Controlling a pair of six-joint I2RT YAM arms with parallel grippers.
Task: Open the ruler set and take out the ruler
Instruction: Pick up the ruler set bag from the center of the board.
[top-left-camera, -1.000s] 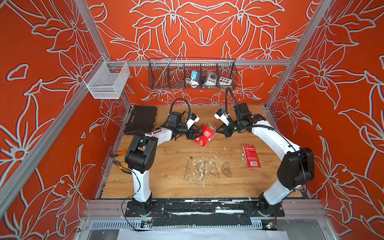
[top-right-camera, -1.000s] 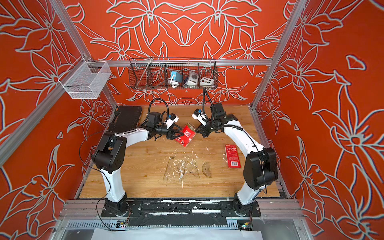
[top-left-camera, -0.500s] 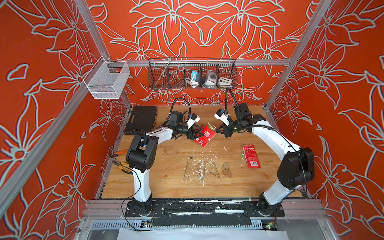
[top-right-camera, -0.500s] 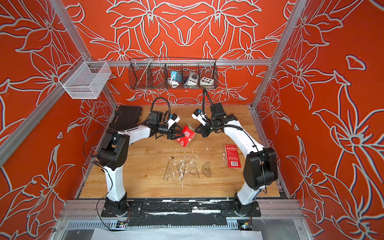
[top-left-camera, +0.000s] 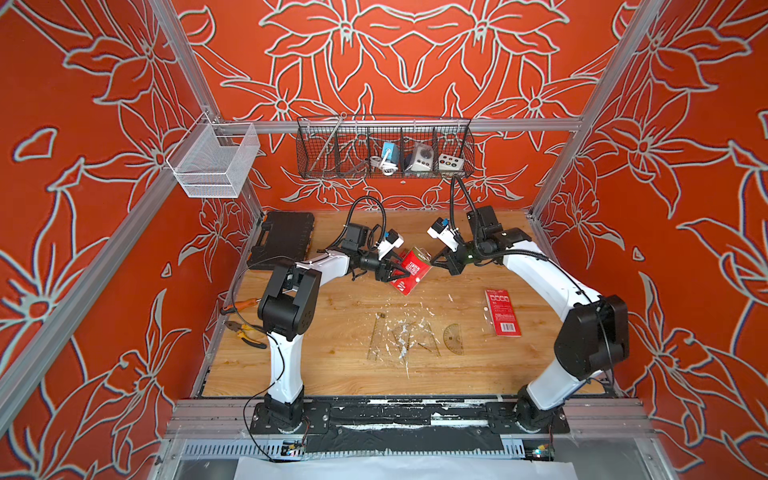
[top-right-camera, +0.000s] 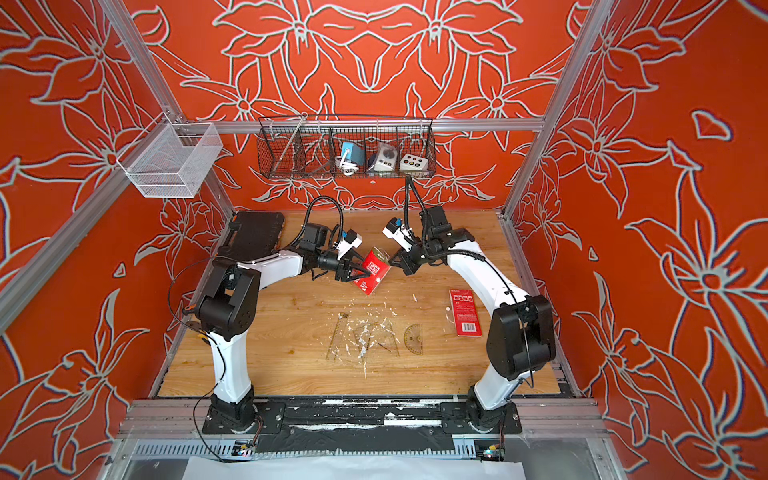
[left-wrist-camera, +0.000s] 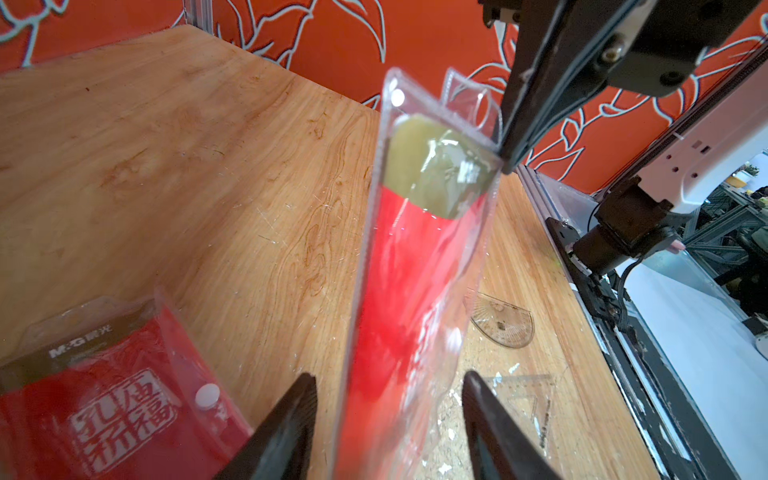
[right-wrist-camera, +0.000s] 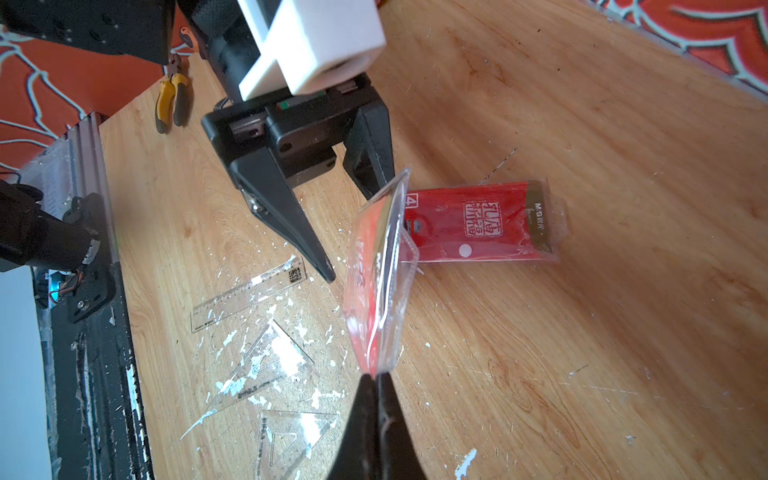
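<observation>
Ruler set pouch (right-wrist-camera: 378, 282) held aloft
Clear plastic, red inside; right gripper (right-wrist-camera: 376, 376) clamped on its edge, left gripper (left-wrist-camera: 386, 376) spread apart either side of it.

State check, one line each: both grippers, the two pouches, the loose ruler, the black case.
Right gripper: shut on the clear plastic ruler pouch with red insert, held off the wooden table.
Left gripper: open, jaws either side of that pouch.
Second red ruler pouch: lying flat on the table.
Clear straight ruler: out, flat on the table.
Black tool case: closed.
</observation>
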